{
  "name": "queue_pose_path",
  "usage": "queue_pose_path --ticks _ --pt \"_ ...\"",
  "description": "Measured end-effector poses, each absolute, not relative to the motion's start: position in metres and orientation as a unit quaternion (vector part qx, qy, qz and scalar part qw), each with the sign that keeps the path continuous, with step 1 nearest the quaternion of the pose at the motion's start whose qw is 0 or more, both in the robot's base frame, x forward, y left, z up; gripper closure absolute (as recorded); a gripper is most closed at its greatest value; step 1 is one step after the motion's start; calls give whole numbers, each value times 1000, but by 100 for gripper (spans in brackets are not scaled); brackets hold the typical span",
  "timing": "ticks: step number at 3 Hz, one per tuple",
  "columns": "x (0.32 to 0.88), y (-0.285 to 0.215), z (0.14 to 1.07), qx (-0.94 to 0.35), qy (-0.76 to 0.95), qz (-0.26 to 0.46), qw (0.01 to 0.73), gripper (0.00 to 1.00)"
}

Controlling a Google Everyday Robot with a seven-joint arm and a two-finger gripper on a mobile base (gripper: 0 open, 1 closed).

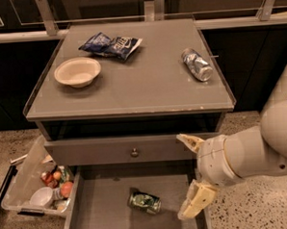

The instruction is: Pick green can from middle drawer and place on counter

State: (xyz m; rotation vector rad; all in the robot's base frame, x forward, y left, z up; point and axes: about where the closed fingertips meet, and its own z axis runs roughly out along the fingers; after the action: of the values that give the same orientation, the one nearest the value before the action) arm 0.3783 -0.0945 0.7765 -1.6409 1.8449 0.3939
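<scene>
Obs.: the green can lies on its side on the floor of the middle drawer, which is pulled out. It sits roughly mid-floor with its silver ends pointing toward 10 and 4 o'clock.

Pincer: at 3 o'clock from the can, over the drawer's right edge, near the can but apart from it. It is spread wide. The upper finger is level with the closed drawer front and its round knob. The lower finger hangs down by the drawer's right wall.

Desk top, read as a clock face:
- pale bowl at 9 to 10 o'clock
- blue snack bag near 12
- silver-and-blue can on its side at 2 to 3 o'clock, close to the right rim

Floor, at 9 o'clock from the drawer: a clear plastic bin holding a white cup and mixed small items.
</scene>
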Motion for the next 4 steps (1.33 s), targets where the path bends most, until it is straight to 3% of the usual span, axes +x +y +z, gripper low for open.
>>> queue_pose_path --ticks 2,4 --pt "408 -57 679 -614 696 193 317 0" --pt "420 -48 591 -610 701 190 317 0"
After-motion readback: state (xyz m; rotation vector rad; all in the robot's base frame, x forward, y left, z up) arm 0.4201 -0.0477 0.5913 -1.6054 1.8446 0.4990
